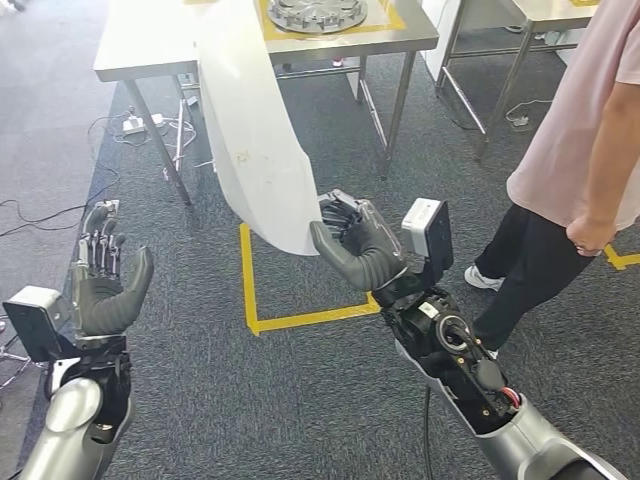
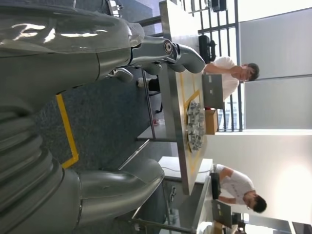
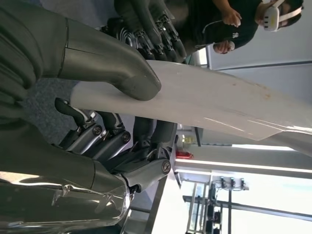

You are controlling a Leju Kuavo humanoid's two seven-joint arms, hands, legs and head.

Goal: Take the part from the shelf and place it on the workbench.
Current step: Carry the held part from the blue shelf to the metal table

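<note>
Presently, a white curved part [image 1: 253, 140] is held at its lower edge by the right hand [image 1: 358, 245], thumb on one face and fingers [image 3: 110, 139] on the other. The part is raised above the carpet [image 1: 302, 400], in front of a steel workbench [image 1: 151, 40]. A round metal disc [image 1: 317, 13] is carried on the bench. The left hand [image 1: 102, 275] is held up empty, fingers apart. A person [image 1: 581, 150] is stood at the right.
</note>
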